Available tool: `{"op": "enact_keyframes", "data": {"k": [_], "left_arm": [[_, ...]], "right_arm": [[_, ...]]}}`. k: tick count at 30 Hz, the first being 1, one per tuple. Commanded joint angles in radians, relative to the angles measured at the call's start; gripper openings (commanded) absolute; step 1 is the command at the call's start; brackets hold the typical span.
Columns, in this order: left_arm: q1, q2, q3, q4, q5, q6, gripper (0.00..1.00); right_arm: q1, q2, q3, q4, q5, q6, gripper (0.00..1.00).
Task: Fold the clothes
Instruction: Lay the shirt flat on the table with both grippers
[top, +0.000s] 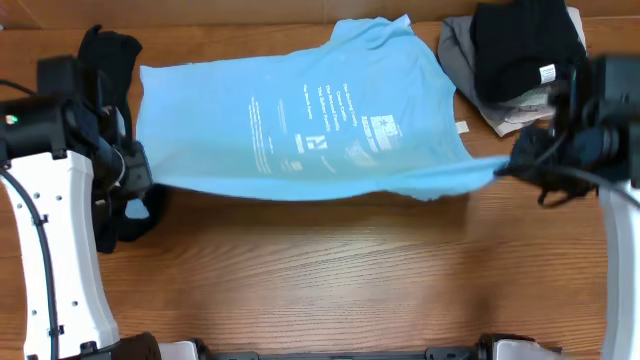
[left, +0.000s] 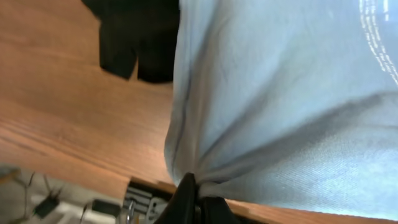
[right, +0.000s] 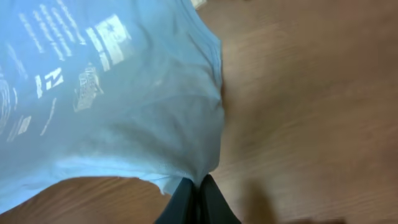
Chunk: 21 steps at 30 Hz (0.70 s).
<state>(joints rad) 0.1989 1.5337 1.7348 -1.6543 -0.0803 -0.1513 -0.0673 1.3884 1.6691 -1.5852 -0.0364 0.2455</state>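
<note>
A light blue T-shirt (top: 300, 120) with white lettering hangs stretched across the back half of the table, its near edge lifted between both grippers. My left gripper (top: 142, 183) is shut on the shirt's left near corner; the left wrist view shows the cloth (left: 280, 93) bunched into the pinched jaws of that gripper (left: 198, 186). My right gripper (top: 508, 165) is shut on the right near corner, and the fabric (right: 124, 93) gathers into its closed jaws in the right wrist view (right: 200, 183). The far edge of the shirt rests on the table.
A black garment (top: 110, 50) lies at the back left, behind the left arm. A grey garment (top: 458, 50) with a black one (top: 525, 45) on top sits at the back right. Bare wooden table (top: 330, 270) stretches across the front.
</note>
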Motion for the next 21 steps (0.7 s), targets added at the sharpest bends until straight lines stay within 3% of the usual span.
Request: {"op": "enact_keyframes", "data": {"k": [1, 9, 21], "left_arm": [[0.004, -0.083, -0.105, 0.037, -0.067, -0.063, 0.04], [0.003, -0.193, -0.299, 0.093, -0.056, -0.18, 0.04], [0.003, -0.426, -0.579, 0.163, 0.004, -0.3, 0.04]], "right_arm": [[-0.027, -0.111, -0.146, 0.036, 0.035, 0.073, 0.04], [-0.042, -0.174, -0.392, 0.098, 0.035, 0.105, 0.04], [-0.042, -0.174, -0.443, 0.084, 0.035, 0.112, 0.04]]}}
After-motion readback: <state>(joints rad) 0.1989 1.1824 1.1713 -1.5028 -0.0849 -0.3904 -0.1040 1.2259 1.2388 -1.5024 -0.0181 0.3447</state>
